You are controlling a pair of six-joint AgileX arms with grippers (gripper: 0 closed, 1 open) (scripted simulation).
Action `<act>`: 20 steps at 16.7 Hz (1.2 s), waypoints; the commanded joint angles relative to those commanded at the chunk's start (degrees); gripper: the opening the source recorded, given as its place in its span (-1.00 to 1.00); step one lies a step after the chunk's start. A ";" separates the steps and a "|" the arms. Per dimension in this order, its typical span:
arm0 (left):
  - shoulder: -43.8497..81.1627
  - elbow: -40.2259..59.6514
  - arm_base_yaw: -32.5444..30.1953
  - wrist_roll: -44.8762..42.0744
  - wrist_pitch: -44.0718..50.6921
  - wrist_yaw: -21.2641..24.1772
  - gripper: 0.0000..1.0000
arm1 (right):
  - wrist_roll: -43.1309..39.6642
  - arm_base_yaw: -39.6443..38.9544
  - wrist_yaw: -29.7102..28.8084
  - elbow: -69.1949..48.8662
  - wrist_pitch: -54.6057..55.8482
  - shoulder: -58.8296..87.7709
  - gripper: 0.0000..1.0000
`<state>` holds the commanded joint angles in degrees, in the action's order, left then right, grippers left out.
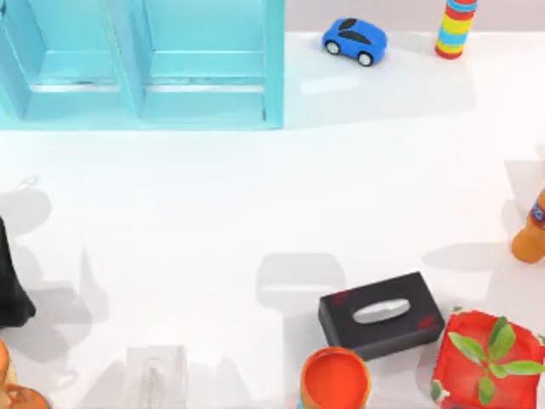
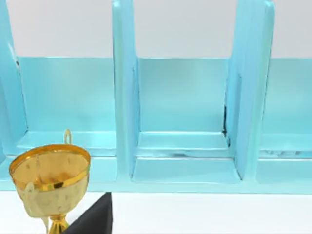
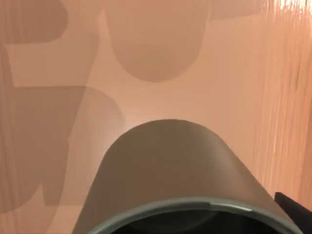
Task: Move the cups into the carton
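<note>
**A:** One cup up close: the olive-grey cup (image 3: 170, 170) sits right under the right wrist camera, rim nearest the lens, over a peach-toned surface crossed by soft shadows.

**B:** And the right claw, spread or pinching?

**A:** Cannot tell, and the same goes for the left claw. The left arm (image 1: 10, 285) is at the bench's left edge, and its wrist camera faces a gold trophy (image 2: 48, 178) in front of a turquoise rack (image 2: 185, 122).

**B:** The bench itself?

**A:** White bench (image 1: 213, 213). Black tissue box (image 1: 381, 313), orange pot (image 1: 335, 379) and red planter (image 1: 487, 362) sit near the lower right. A blue toy car (image 1: 354, 40) and ring stack (image 1: 456, 27) are to the right of the rack.
</note>
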<state>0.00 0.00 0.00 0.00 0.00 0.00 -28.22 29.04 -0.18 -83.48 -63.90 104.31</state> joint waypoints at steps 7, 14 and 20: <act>0.00 0.00 0.00 0.00 0.00 0.00 1.00 | 0.11 -0.18 -0.08 1.84 1.89 0.07 -0.85; 0.00 0.00 0.00 0.00 0.00 0.00 1.00 | 0.11 -0.18 -0.08 1.84 1.89 0.07 0.21; 0.00 0.00 0.00 0.00 0.00 0.00 1.00 | 0.11 -0.18 -0.08 1.84 1.89 0.07 1.00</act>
<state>0.00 0.00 0.00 0.00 0.00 0.00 -28.11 28.86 -0.25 -81.64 -62.01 104.39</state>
